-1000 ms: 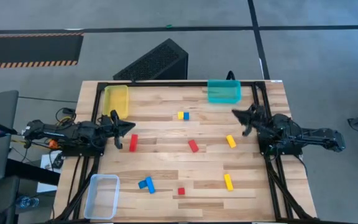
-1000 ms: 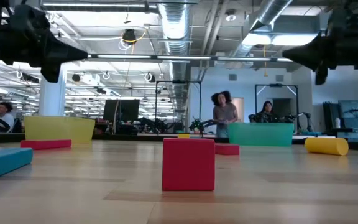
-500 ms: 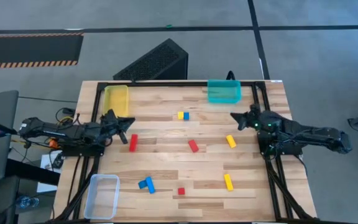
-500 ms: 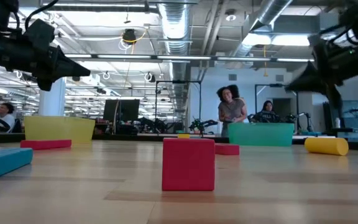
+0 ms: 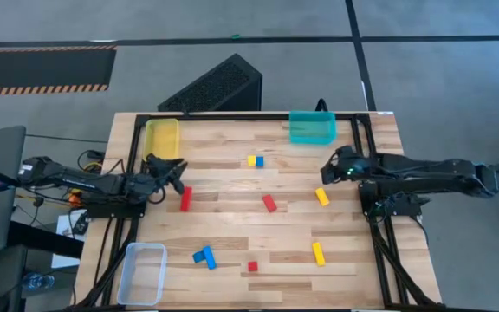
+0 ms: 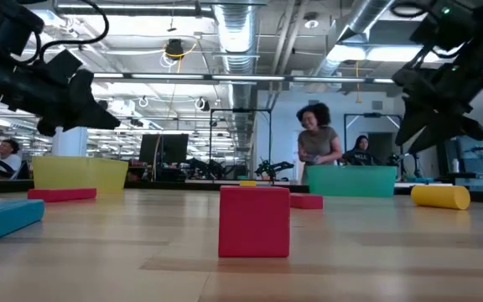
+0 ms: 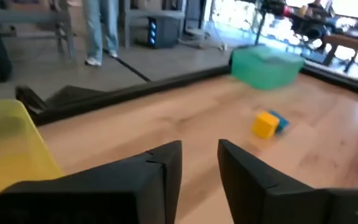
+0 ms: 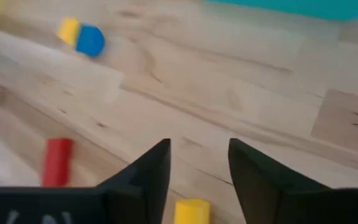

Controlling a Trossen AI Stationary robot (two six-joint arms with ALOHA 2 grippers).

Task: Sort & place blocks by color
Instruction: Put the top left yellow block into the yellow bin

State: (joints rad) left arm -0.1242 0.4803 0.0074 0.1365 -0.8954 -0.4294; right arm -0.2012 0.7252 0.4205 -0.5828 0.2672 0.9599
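**Both grippers hovering over the table, nothing held**

Left gripper (image 5: 173,172) is sitting at the left side of the table (image 5: 232,260), just beside the yellow bin (image 5: 162,139) and close above a red bar (image 5: 185,198). Its wrist view is showing the fingers (image 7: 160,168) parted by a narrow gap, nothing between them.

Right gripper (image 5: 327,169) is hanging at the right side, near a yellow block (image 5: 321,197) and below the teal bin (image 5: 312,127) in the high view. Its fingers (image 8: 157,165) are standing apart, gripping nothing; the yellow block (image 8: 190,211) is showing in the gap between them, lying on the wood.

Blocks are all lying loose on the table, none in a bin: a yellow cube and blue cube pair (image 5: 255,160) touching near the far middle, a red block (image 5: 269,203) at centre, a blue piece (image 5: 204,256) and a small red cube (image 5: 252,266) toward the near edge, a yellow bar (image 5: 318,252) near right. Clear bin (image 5: 142,273) is sitting at the near left corner.

A person (image 6: 317,143) is standing in the room beyond the table.
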